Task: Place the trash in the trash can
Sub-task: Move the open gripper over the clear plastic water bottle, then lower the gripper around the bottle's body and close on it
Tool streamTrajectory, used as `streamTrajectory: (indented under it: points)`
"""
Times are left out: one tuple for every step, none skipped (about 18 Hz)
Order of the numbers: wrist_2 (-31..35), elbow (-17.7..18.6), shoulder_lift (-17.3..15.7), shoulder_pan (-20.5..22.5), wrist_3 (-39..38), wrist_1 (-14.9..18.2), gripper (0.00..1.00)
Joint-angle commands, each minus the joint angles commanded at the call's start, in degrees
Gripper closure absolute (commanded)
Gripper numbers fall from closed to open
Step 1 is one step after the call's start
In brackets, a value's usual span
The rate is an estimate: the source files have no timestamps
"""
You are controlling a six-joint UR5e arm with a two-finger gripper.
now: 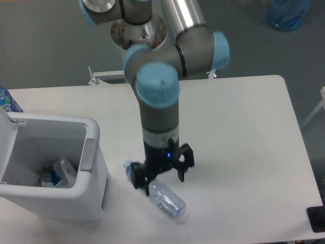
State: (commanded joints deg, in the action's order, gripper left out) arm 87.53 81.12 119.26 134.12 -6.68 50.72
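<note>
The clear crinkled water bottle [167, 199] lies on the white table [238, 132], slanting from upper left to lower right. My gripper [162, 179] is over the bottle, open; the label is hidden under it. The right-hand finger does not touch the bottle; I cannot tell whether the left-hand one does. The white trash can [51, 123] stands at the left with its lid [6, 147] swung open and a grey latch tab [90, 154] on its rim. A crumpled white wrapper [64, 172] lies inside it.
A blue-labelled bottle [7, 100] peeks in behind the bin at the far left edge. A small black object [316, 218] sits at the table's front right corner. On the floor beyond the table is a blue bag [287, 13].
</note>
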Motion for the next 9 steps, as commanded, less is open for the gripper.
streamTrajectory:
  points:
    - [0.6,-0.1,0.7,0.0,0.0,-0.2,0.0]
    - [1.5,-0.1,1.4,0.0,-0.2,-0.2,0.0]
    - [2.4,0.0,2.3,0.0,-0.3,-0.2,0.0]
    - [2.8,-0.1,2.8,0.0,-0.4,-0.2,0.0]
    - [2.9,-0.1,3.3,0.0,-0.4,-0.2,0.0]
    - [3.0,0.0,3.9,0.0,-0.4,-0.2,0.0]
    - [3.1,-0.1,4.6,0.1,-0.5,-0.2,0.0]
    - [3.1,-0.3,5.1,0.3,-1.0,-0.2,0.0]
    - [3.1,-0.4,5.7,1.0,-1.1,-0.2,0.0]
